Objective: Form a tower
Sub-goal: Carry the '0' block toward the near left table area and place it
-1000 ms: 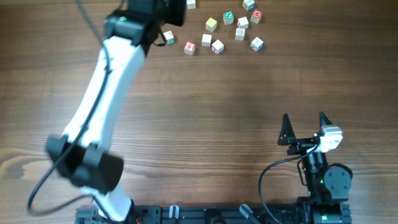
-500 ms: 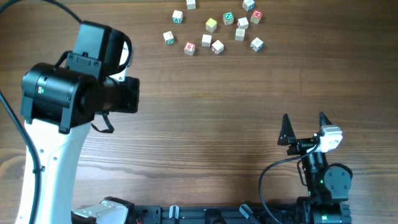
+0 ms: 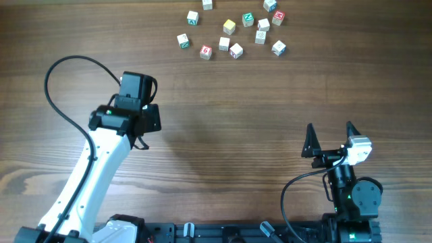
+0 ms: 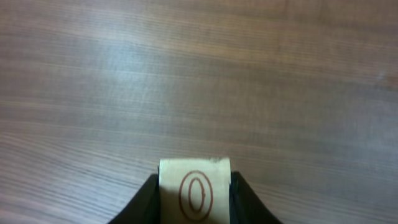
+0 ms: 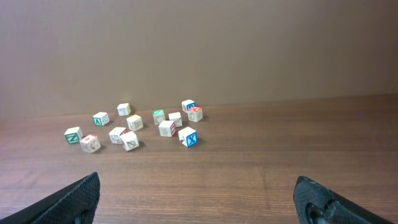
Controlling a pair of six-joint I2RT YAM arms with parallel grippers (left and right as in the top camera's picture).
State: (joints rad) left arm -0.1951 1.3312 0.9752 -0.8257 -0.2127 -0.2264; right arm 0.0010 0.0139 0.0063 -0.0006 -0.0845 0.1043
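My left gripper [image 4: 195,183] is shut on a pale wooden cube [image 4: 195,194] with a red O on its face, held above bare wood. From overhead, the left gripper [image 3: 140,139] hangs over the left-middle of the table, its body hiding the cube. Several loose letter cubes [image 3: 233,30] lie scattered at the far edge, and the right wrist view shows this cube cluster [image 5: 134,124] too. No tower is in view. My right gripper [image 3: 329,131] stands open and empty near the front right, its right gripper [image 5: 198,193] fingers wide apart.
The wooden table [image 3: 236,135] stretches bare between the cube cluster and both arms. A black cable [image 3: 61,74] loops off the left arm. The arm bases [image 3: 223,233] line the front edge.
The left arm has pulled back from the far cube cluster to the left-middle of the table, carrying the O cube. The right arm has not moved.
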